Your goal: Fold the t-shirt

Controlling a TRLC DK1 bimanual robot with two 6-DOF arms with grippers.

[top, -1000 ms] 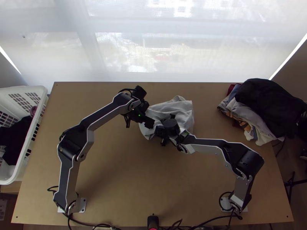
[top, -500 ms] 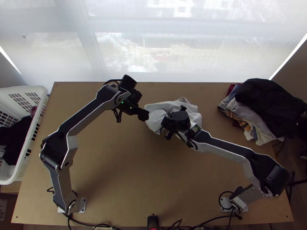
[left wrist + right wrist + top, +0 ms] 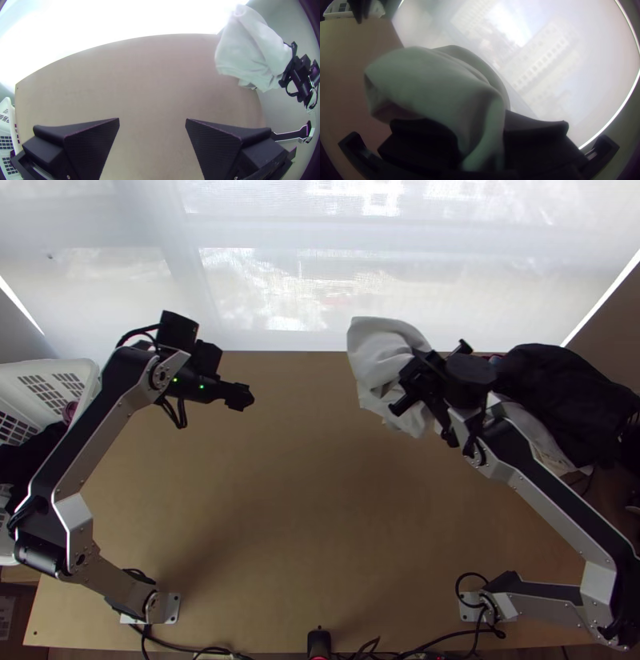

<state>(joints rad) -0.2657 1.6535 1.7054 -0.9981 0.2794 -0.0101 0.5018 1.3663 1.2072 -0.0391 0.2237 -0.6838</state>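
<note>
T-shirt (image 3: 380, 352), white and bunched, hangs from the right pincer (image 3: 414, 386), clenched between its two fingers above the far part of the counter (image 3: 304, 500) (quite a crumpled bundle, seen from here). The left pincer (image 3: 240, 397) is released, its fingers spread wide, well apart from the T-shirt. In the top view, the bundle's long axis slants from upper left to lower right, its upper end toward the bright window (image 3: 320, 276).

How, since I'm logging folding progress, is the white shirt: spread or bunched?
Bunched: the shirt hangs in uneven folds from the right claw.
</note>
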